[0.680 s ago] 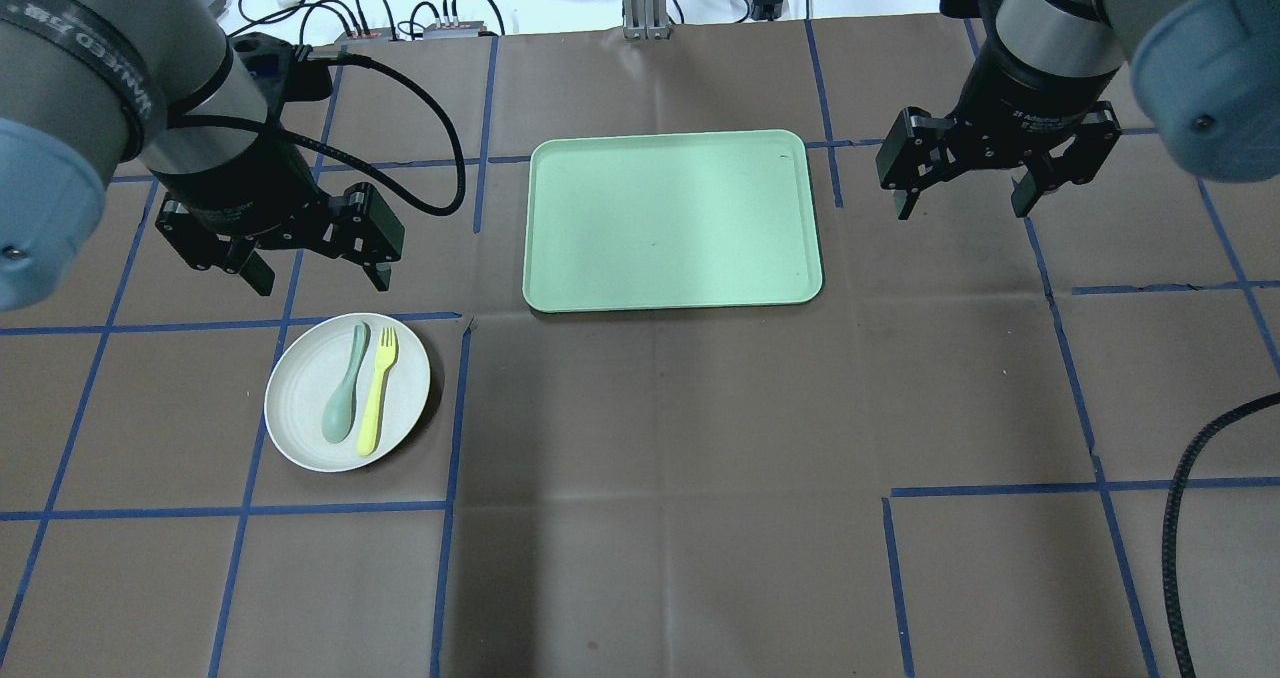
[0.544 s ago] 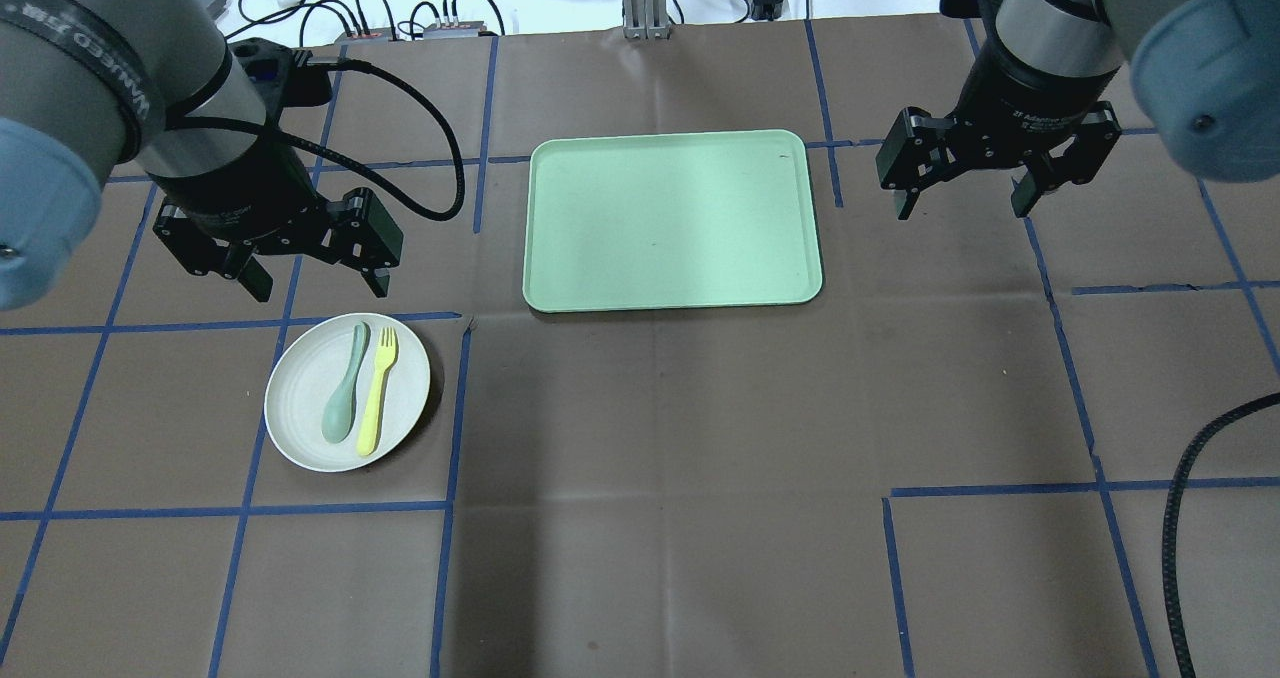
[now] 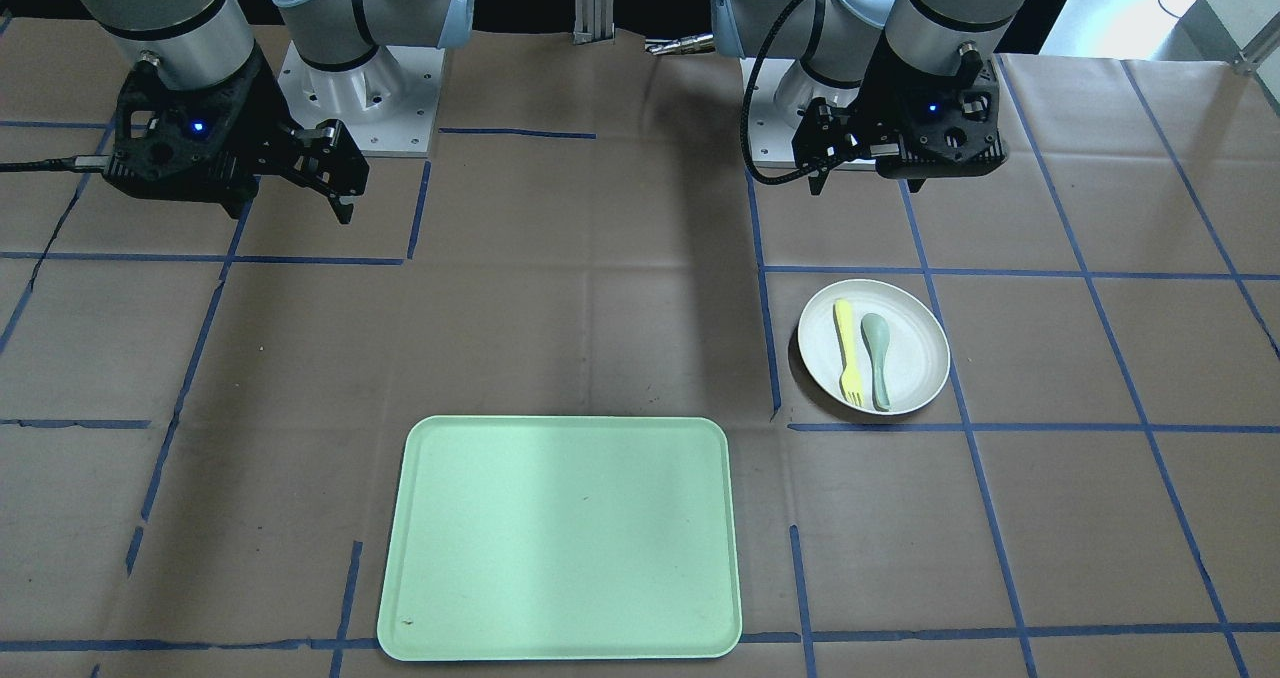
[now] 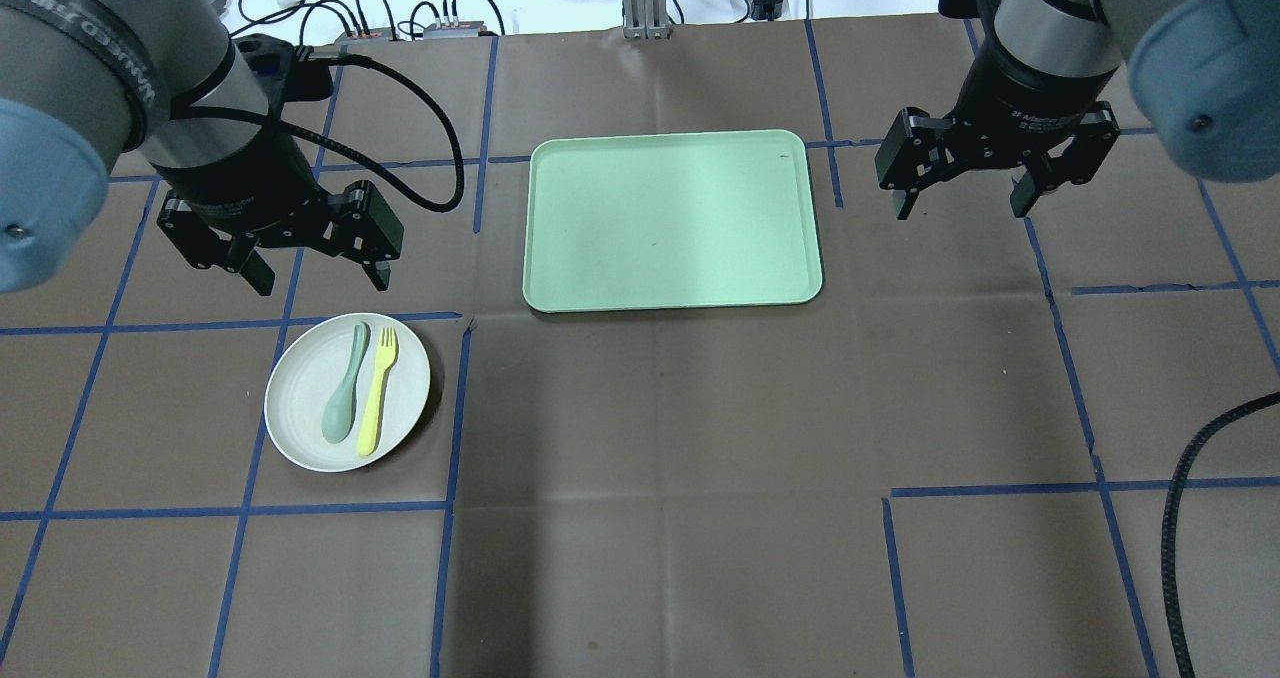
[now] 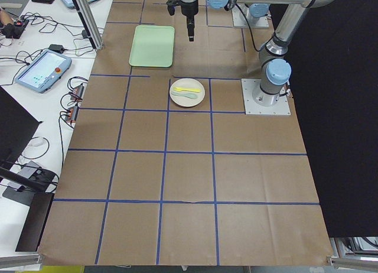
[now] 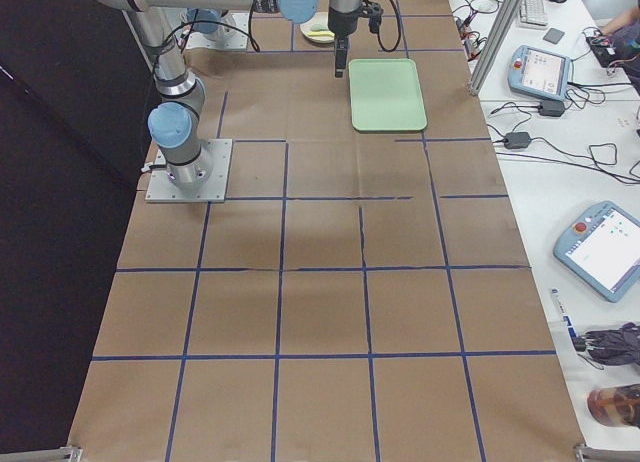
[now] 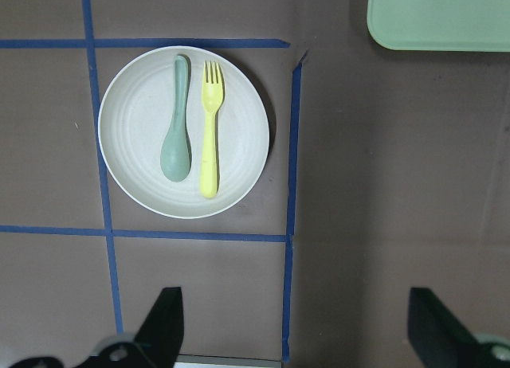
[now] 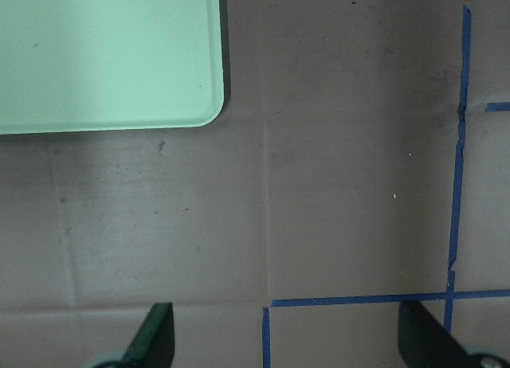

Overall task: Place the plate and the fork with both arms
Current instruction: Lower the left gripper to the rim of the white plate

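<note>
The off-white plate [image 4: 300, 398] lies on the table at the near left, with the pale-yellow fork [image 4: 377, 391] and a grey-green spoon [image 4: 346, 383] side by side on it. They also show in the front view, plate [image 3: 915, 358] and fork [image 3: 847, 338], and in the left wrist view, plate [image 7: 135, 129] and fork [image 7: 209, 129]. My left gripper [image 4: 318, 278] hangs open and empty just behind the plate. My right gripper [image 4: 965, 203] hangs open and empty to the right of the tray.
The mint-green tray [image 4: 672, 220] lies at the table's middle back; its corner shows in the right wrist view [image 8: 103, 57]. Blue tape lines grid the brown table. A black cable [image 4: 1195, 518] hangs at the right edge. Cables and devices lie beyond the far edge.
My left arm has shifted slightly, its gripper staying open just behind the plate. The right gripper, plate, fork and tray have not moved.
</note>
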`<move>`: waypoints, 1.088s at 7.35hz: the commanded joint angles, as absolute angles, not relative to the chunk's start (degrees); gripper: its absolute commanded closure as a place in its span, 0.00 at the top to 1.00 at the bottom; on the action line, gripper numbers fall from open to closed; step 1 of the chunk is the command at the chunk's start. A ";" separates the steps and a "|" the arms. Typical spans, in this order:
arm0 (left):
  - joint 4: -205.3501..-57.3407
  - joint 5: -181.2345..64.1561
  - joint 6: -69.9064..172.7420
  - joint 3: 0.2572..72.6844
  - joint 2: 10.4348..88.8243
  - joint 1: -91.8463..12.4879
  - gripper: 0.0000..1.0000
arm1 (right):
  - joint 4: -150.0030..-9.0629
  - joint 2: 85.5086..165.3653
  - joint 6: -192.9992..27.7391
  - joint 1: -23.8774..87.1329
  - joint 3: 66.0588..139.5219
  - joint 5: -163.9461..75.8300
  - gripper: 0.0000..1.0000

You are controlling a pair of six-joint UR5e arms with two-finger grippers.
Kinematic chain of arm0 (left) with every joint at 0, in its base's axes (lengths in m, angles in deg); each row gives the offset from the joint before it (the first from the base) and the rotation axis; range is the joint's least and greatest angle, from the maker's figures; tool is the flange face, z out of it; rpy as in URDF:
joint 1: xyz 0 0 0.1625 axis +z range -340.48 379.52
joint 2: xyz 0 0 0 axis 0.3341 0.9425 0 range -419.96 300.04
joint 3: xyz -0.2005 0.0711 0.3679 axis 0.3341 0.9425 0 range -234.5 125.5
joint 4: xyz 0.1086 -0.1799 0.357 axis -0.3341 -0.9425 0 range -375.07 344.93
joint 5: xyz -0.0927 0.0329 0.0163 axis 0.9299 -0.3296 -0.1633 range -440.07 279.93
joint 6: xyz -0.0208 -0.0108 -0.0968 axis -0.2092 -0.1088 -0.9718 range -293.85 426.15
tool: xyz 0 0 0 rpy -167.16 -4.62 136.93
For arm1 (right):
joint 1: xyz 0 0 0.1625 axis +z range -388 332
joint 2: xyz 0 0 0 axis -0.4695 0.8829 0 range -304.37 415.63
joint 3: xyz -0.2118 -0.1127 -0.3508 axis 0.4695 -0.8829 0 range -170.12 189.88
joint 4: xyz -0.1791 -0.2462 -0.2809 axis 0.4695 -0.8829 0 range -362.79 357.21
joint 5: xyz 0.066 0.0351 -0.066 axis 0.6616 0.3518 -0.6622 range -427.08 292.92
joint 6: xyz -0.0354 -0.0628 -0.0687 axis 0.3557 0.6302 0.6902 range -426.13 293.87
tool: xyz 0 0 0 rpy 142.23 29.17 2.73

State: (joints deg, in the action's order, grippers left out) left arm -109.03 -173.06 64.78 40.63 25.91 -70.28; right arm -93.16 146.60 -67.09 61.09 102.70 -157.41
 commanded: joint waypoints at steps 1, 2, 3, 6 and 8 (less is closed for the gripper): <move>-107.89 -173.41 64.83 41.73 25.03 -70.13 1.00 | -93.14 146.60 -67.10 61.03 102.70 -157.43 1.00; -107.62 -173.41 64.83 41.83 25.72 -69.44 1.00 | -93.14 146.60 -67.10 61.03 102.70 -157.43 1.00; -107.70 -173.41 64.83 41.92 25.99 -69.25 1.00 | -93.14 146.68 -67.10 61.03 102.70 -157.43 1.00; -105.96 -173.32 68.43 44.63 27.48 -64.89 1.00 | -93.22 146.60 -67.18 61.12 102.70 -157.34 1.00; -94.94 -173.32 81.27 53.29 27.31 -57.07 1.00 | -93.23 146.68 -67.18 61.12 102.70 -157.34 1.00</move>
